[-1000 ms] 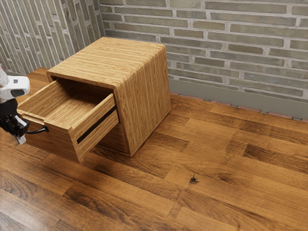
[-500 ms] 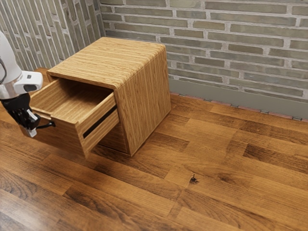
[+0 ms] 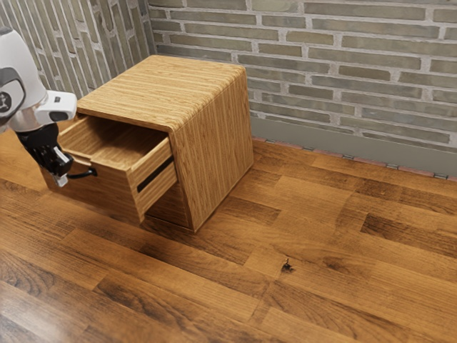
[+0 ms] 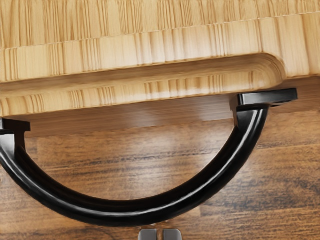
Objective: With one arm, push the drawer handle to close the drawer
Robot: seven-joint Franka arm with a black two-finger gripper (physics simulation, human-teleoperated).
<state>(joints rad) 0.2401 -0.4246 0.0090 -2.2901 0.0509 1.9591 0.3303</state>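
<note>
The drawer point(image 3: 107, 193) stands partly out of the cabinet point(image 3: 214, 143), its open top showing the hollow inside, with a dark groove point(image 3: 156, 174) along the side that faces the exterior view's right. Its black handle point(image 3: 87, 173) bows out from the front. The arm point(image 3: 20, 78) comes in from the exterior view's left, and the pincer point(image 3: 62, 180) slants downward at the handle, in front of the drawer. The pincer is closed, its two tips side by side with a thin gap between them and the bar outside that gap. In the wrist view the tips lie right at the outermost part of the handle's curve; whether they touch it I cannot tell. The lower drawer point(image 3: 168, 206) sits in the cabinet, which rests on the plank floor point(image 3: 314, 236) near the brick wall point(image 3: 335, 71) and its grey skirting point(image 3: 335, 148).
</note>
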